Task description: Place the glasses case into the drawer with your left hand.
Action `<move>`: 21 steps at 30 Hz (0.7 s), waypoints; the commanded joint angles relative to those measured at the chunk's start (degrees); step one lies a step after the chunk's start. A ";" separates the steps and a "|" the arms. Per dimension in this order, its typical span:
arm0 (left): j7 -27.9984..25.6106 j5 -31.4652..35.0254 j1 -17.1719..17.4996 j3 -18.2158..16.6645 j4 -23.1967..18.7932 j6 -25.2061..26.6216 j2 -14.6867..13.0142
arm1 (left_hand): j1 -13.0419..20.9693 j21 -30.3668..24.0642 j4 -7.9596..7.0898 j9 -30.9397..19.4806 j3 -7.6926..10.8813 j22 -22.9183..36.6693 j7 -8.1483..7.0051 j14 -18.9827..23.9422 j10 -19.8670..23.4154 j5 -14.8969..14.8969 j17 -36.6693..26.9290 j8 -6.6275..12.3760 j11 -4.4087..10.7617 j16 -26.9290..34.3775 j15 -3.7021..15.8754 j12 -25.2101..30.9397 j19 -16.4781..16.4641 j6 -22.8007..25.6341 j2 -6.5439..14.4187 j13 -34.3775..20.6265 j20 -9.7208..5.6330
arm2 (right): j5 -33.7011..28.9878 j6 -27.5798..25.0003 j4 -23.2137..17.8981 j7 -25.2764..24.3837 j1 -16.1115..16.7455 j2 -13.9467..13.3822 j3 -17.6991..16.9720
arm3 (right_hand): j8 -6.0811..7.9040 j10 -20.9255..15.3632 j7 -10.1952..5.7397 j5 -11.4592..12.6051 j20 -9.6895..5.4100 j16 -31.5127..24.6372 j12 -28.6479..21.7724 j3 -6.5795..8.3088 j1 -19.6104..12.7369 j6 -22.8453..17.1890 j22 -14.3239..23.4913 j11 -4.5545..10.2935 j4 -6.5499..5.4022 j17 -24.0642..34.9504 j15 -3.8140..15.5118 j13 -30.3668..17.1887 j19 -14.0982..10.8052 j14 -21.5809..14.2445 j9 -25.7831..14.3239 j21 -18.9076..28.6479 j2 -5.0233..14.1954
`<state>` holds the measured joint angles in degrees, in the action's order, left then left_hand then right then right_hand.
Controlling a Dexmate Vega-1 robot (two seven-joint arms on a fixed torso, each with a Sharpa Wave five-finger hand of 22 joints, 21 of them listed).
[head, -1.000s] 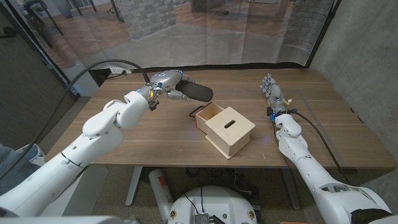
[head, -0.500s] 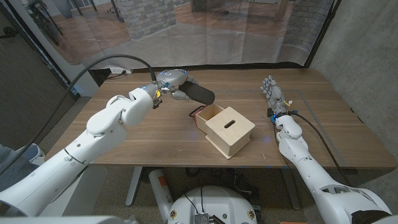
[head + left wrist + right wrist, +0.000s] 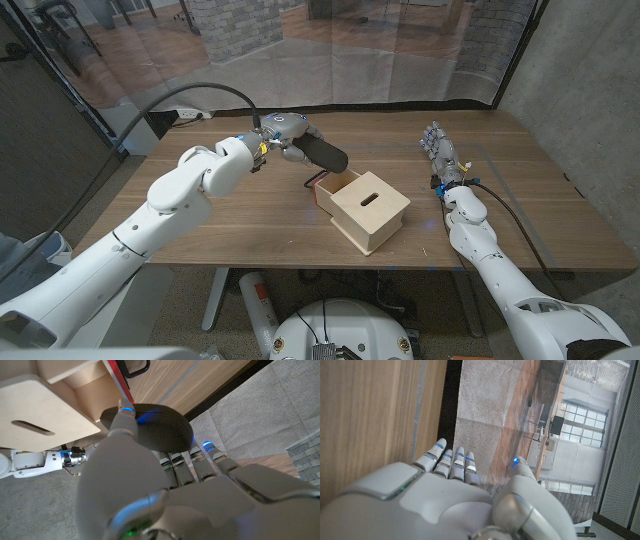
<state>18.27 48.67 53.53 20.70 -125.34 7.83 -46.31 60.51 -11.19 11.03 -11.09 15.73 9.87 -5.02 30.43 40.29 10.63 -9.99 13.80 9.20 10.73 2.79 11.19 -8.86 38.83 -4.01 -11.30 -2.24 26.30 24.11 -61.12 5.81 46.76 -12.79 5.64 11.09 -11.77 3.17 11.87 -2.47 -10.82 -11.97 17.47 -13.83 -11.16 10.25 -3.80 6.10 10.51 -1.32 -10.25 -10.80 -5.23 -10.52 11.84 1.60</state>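
Observation:
My left hand (image 3: 284, 135) holds the black oval glasses case (image 3: 326, 155) in the air, just behind and left of the open drawer (image 3: 338, 182). The drawer sticks out of a pale wooden box (image 3: 370, 210) near the table's middle, and it has a red front with a black handle (image 3: 316, 181). In the left wrist view the case (image 3: 155, 425) sits between my thumb and fingers, with the drawer's opening (image 3: 92, 387) and red front (image 3: 119, 380) close beyond it. My right hand (image 3: 437, 148) stands at the table's right side with its fingers apart, holding nothing.
The box has a slot (image 3: 370, 199) in its top. A black cable (image 3: 190, 97) loops behind my left arm at the table's far left edge. Bare wood (image 3: 250, 220) lies in front of the box.
My left hand has carried the case to the right and slightly nearer, closing on the open drawer. The right hand has stayed still.

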 commanded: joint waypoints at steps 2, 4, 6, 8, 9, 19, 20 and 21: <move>4.92 2.44 -1.32 1.39 -1.09 -0.44 -0.05 | 5.15 -0.01 -3.49 -0.21 3.72 0.19 -3.93 0.39 3.89 0.23 -0.26 0.39 3.22 0.19 8.11 0.21 0.34 5.39 5.82 -0.31 -1.64 | 0.19 -0.27 -1.09 -0.24 0.73 -0.33 -0.28 | 0.09 -0.23 0.04 0.12 -0.33 0.11 0.13 0.03 -0.03 -0.09 0.28 0.38 0.19 0.14 0.02 -0.20 -0.48 -0.24 -0.28 -0.01 0.49; 5.42 2.67 -1.31 1.40 -1.23 -0.40 -0.04 | 5.15 -0.01 -3.50 -0.21 3.73 0.19 -3.99 0.41 3.96 0.23 -0.26 0.38 3.21 0.19 8.13 0.22 0.34 5.40 5.81 -0.31 -1.62 | 0.19 -0.26 -1.29 -0.29 0.90 -0.35 -0.28 | 0.08 -0.19 0.01 0.12 -0.34 0.10 0.14 0.03 -0.03 -0.08 0.28 0.39 0.20 0.14 0.00 -0.20 -0.49 -0.25 -0.28 -0.01 0.49; 5.80 2.77 -1.23 1.38 -1.30 -0.42 -0.02 | 5.14 0.00 -3.52 -0.21 3.75 0.19 -3.96 0.40 4.01 0.23 -0.26 0.37 3.21 0.19 8.05 0.21 0.38 5.47 5.82 -0.31 -1.54 | 0.25 -0.34 -1.45 -0.37 1.04 -0.35 -0.30 | 0.07 -0.24 0.02 0.12 -0.32 0.11 0.12 0.03 -0.03 -0.06 0.28 0.38 0.20 0.14 -0.01 -0.20 -0.50 -0.24 -0.28 -0.01 0.49; 6.26 2.95 -1.19 1.40 -1.35 -0.38 -0.04 | 5.14 -0.01 -3.51 -0.21 3.77 0.19 -4.03 0.43 4.05 0.22 -0.26 0.38 3.21 0.19 8.04 0.21 0.38 5.53 5.80 -0.31 -1.54 | 0.24 -0.44 -1.63 -0.46 1.18 -0.39 -0.29 | 0.08 -0.25 0.02 0.12 -0.31 0.09 0.12 0.02 -0.03 -0.08 0.28 0.29 0.20 0.14 -0.01 -0.20 -0.51 -0.27 -0.28 -0.01 0.49; 6.45 3.03 -1.16 1.40 -1.37 -0.38 -0.05 | 5.15 -0.01 -3.51 -0.20 3.77 0.19 -4.00 0.45 4.08 0.22 -0.26 0.39 3.21 0.20 8.04 0.21 0.38 5.59 5.79 -0.31 -1.60 | 0.25 -0.49 -1.71 -0.46 1.23 -0.42 -0.28 | 0.09 -0.25 0.02 0.12 -0.33 0.08 0.12 0.02 -0.03 -0.10 0.28 0.29 0.20 0.15 -0.03 -0.20 -0.51 -0.30 -0.28 -0.02 0.49; 8.53 3.51 -1.60 1.90 -0.85 -0.77 0.03 | 5.19 0.00 -3.53 -0.19 3.89 0.19 -4.22 0.34 4.39 0.22 -0.26 0.58 3.24 0.14 8.04 0.23 0.47 6.31 5.83 -0.31 -1.53 | 0.20 -1.03 -1.86 -0.78 1.46 -0.50 -0.18 | 0.07 -0.27 -0.04 0.12 -0.31 0.09 0.11 0.01 -0.01 -0.04 0.29 0.35 0.20 0.15 0.07 -0.20 -0.52 -0.28 -0.28 -0.04 0.52; 8.59 3.38 -1.96 2.15 -0.37 -1.01 0.26 | 5.19 0.00 -3.54 -0.19 3.91 0.19 -4.27 0.33 4.43 0.22 -0.27 0.61 3.24 0.14 8.07 0.23 0.47 6.42 5.84 -0.31 -1.52 | 0.19 -1.07 -1.79 -0.85 1.42 -0.48 -0.18 | 0.07 -0.23 -0.05 0.11 -0.31 0.09 0.13 0.00 -0.01 -0.06 0.29 0.49 0.20 0.15 0.02 -0.20 -0.53 -0.27 -0.28 -0.04 0.52; 8.60 3.38 -1.96 2.13 -0.35 -1.06 0.28 | 5.20 0.00 -3.53 -0.18 3.92 0.19 -4.27 0.35 4.46 0.22 -0.26 0.64 3.24 0.14 8.09 0.24 0.49 6.52 5.84 -0.31 -1.53 | 0.18 -1.07 -1.79 -0.86 1.42 -0.48 -0.18 | 0.07 -0.23 -0.04 0.11 -0.30 0.09 0.13 0.00 -0.01 -0.05 0.29 0.45 0.20 0.15 0.06 -0.20 -0.51 -0.28 -0.28 -0.05 0.53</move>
<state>24.88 51.63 52.36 22.11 -126.48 7.41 -46.39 60.44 -11.19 11.03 -11.05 15.73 9.87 -5.01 30.43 40.79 10.46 -9.99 14.05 9.08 10.73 2.79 10.96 -8.86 38.83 -3.94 -11.30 -2.24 26.50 23.51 -62.70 5.33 47.94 -13.20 5.41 11.09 -11.77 3.17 11.88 -2.36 -10.82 -11.97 17.47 -13.83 -11.16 10.25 -3.80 6.09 10.51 -1.32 -10.25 -10.91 -5.23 -10.52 11.84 1.60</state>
